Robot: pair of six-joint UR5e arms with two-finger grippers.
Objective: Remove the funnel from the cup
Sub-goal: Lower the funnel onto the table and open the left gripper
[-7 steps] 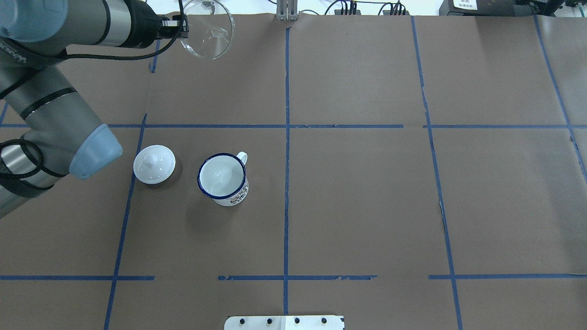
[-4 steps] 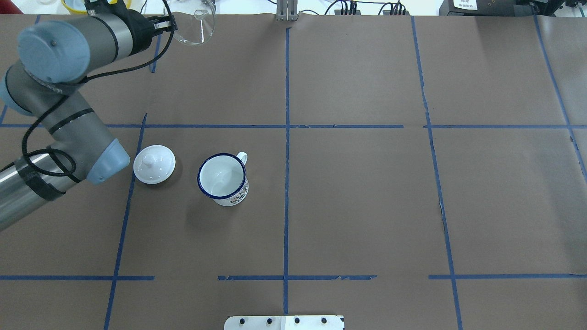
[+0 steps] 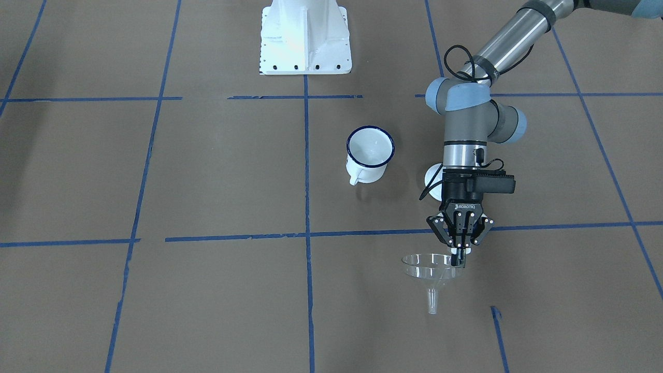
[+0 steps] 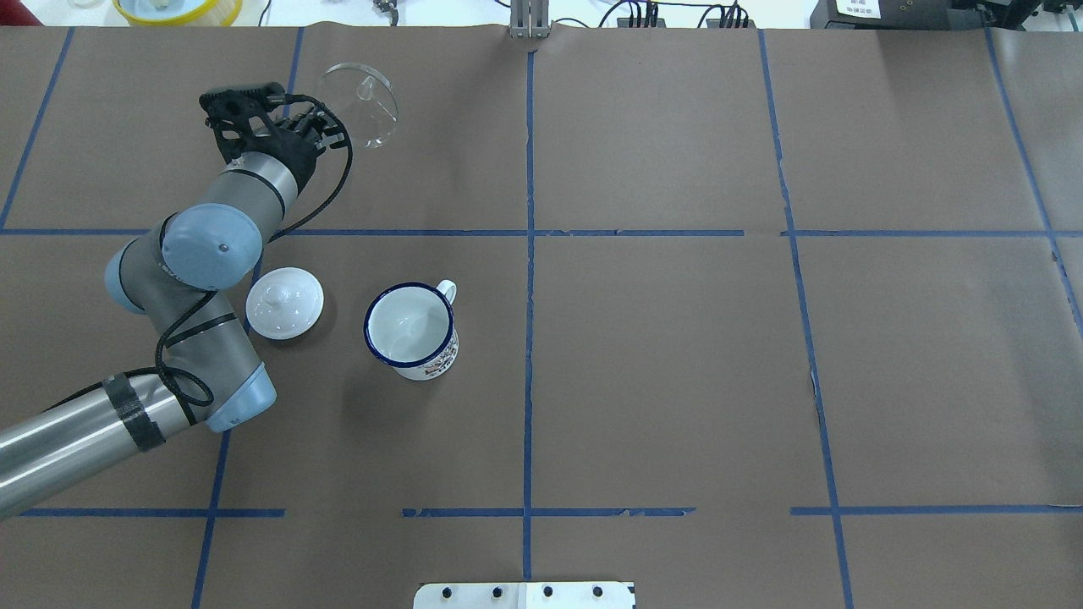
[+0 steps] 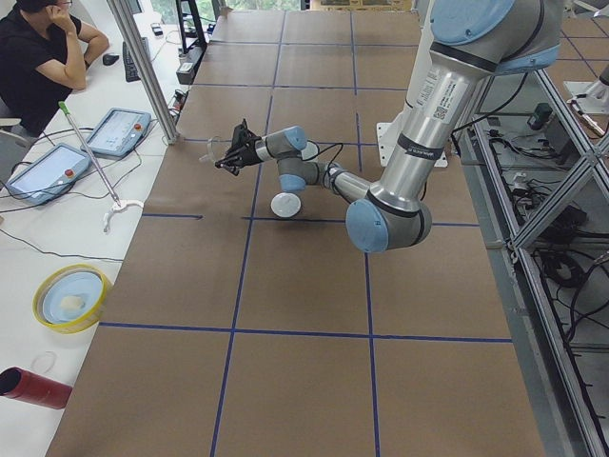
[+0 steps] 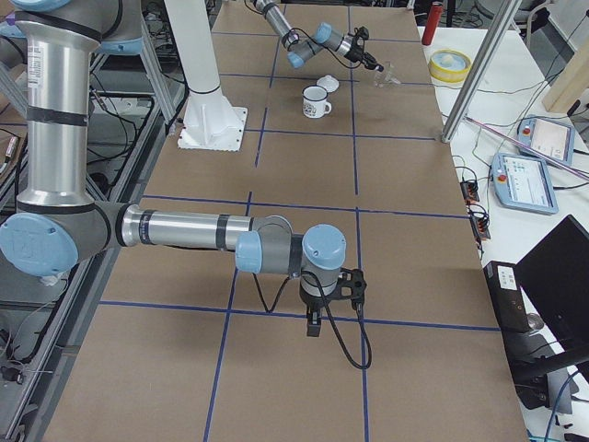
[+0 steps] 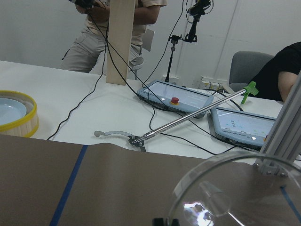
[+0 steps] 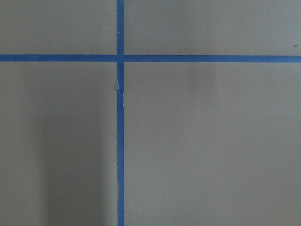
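Front view: the left gripper (image 3: 458, 257), jaws pinching only the rim of the funnel (image 3: 433, 270), held it spout down, well apart from the cup (image 3: 369, 154). So thin a hold could let it slip. Overhead: it hung near the far edge of the bench (image 4: 677, 127); dropped there, it might roll off. Right side view: whether the jaws of the right gripper (image 6: 313, 329) were spread could not be told.

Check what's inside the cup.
Nothing visible: the cup is bare white inside, bottom uncovered. The funnel is out, rim in the left pincer.
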